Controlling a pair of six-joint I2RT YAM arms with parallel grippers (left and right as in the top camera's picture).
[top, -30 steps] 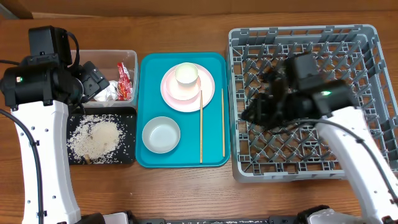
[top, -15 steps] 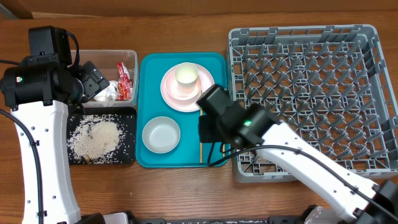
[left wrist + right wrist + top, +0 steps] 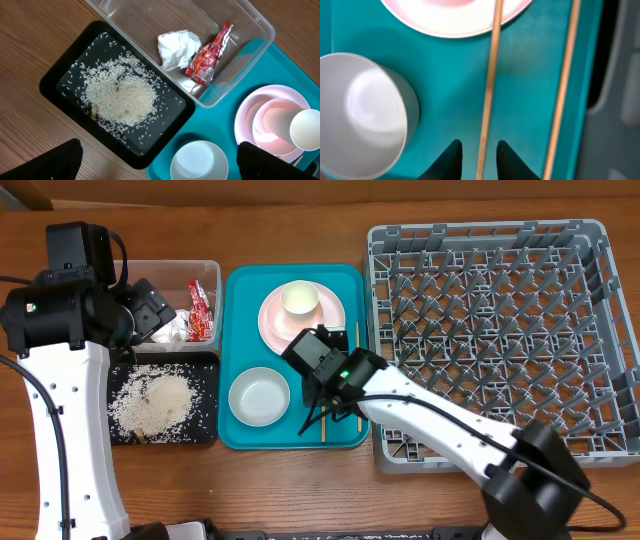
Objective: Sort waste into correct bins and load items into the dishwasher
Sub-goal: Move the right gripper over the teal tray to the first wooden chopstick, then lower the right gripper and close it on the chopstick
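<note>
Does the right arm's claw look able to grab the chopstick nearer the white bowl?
Probably yes. The right claw hangs directly over that chopstick, straddling it with its jaws slightly apart. The white bowl sits clear to one side, and only bare teal tray lies around the stick there.

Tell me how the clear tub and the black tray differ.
The clear tub is see-through with tall walls; the black tray is opaque and shallow. The clear tub holds a crumpled tissue and a red wrapper; the black tray holds loose rice. In the overhead view the clear tub lies above the black tray. Both are rectangular, of similar footprint, and sit left of the teal tray.
</note>
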